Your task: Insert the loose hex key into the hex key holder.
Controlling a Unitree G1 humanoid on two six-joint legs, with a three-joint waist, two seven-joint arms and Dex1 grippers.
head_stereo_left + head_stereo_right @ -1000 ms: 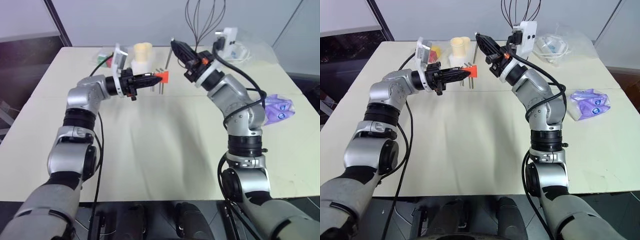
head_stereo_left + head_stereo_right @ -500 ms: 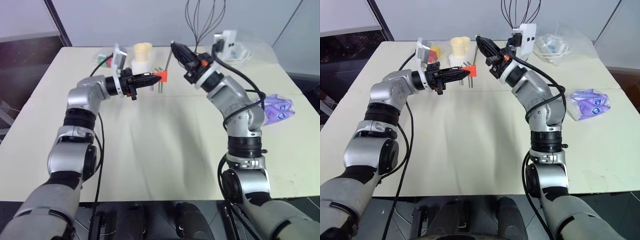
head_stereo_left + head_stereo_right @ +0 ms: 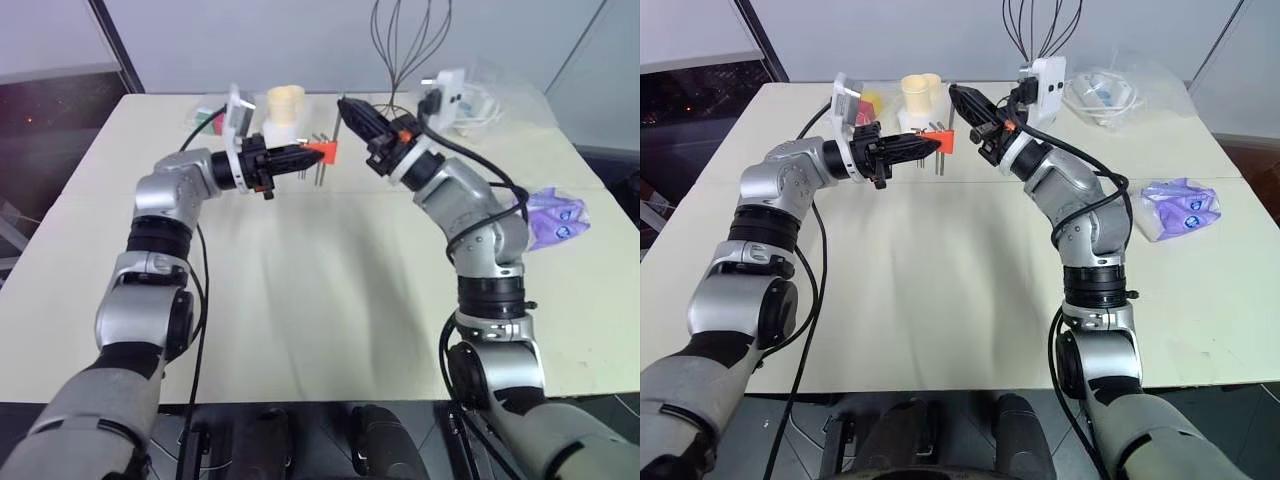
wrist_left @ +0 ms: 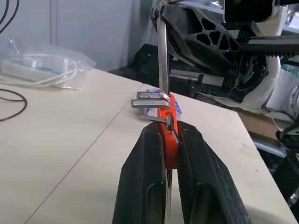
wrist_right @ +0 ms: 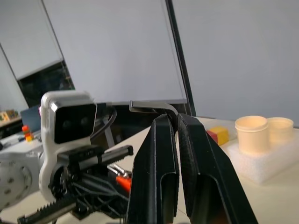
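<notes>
Hex key holder (image 4: 167,126), a small red-orange plastic block bristling with short grey metal rods, sits clamped between the 2 black fingers of the left gripper (image 3: 303,155), raised above the pale matte table (image 3: 300,290) near its far edge. Beside it, the right gripper (image 3: 347,104) is pinched shut on the loose hex key (image 4: 162,56), a thin L-shaped steel rod whose straight shaft stands upright at the holder's top in the left wrist view. Cream foam cups (image 3: 920,92), a clear plastic bag of white cable (image 3: 1110,85) and a purple packet (image 3: 1180,207) lie on the table; no writing is legible.
</notes>
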